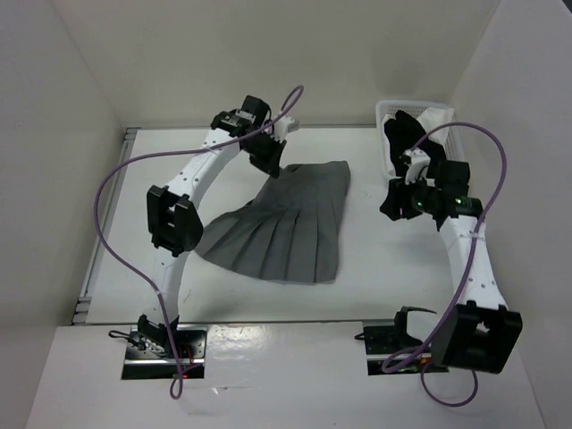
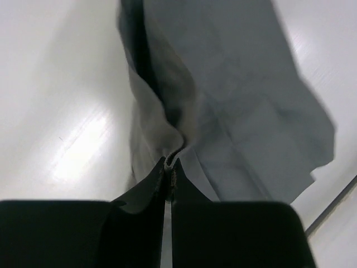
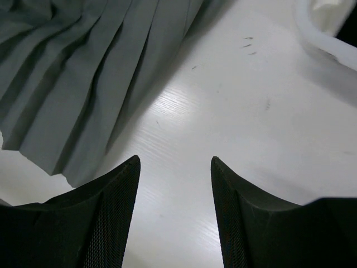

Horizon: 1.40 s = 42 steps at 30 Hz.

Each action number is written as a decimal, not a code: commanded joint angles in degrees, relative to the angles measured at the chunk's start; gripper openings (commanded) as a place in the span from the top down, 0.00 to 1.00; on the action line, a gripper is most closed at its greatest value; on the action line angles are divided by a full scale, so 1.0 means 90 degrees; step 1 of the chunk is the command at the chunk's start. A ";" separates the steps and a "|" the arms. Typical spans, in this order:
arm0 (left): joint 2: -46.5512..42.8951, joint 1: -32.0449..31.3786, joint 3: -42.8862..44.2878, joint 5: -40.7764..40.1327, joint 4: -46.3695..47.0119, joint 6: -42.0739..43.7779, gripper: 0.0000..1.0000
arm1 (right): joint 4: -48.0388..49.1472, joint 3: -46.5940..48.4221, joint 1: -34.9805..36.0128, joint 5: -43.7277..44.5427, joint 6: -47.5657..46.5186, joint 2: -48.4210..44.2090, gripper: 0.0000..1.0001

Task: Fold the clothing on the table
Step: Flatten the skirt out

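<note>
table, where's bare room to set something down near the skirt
Free: the table strip between the right edge of the skirt and the open right end effector, and the near strip below the hem. Crowded: the far right corner with the basket, and the waistband corner where the left end effector pinches the skirt.

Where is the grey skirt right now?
From above, the grey skirt lies in the middle of the table; the left gripper pinches its far corner, with the white basket to its right.
</note>
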 commanded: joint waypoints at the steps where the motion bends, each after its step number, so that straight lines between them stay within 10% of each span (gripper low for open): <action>1: -0.0307 0.0060 -0.0960 0.0151 0.0026 0.0468 0.93 | 0.0522 0.0405 0.0743 0.0017 -0.0107 0.0770 0.41; 21: -0.1393 0.0314 -0.3941 -0.0406 0.1239 0.0410 0.91 | 0.2896 0.2241 0.2123 0.0311 0.0361 0.4883 0.45; 42: -0.1520 0.0314 -0.4244 -0.0036 0.1239 0.0664 0.91 | 0.3219 0.3189 0.2513 -0.0472 0.1162 0.5979 0.45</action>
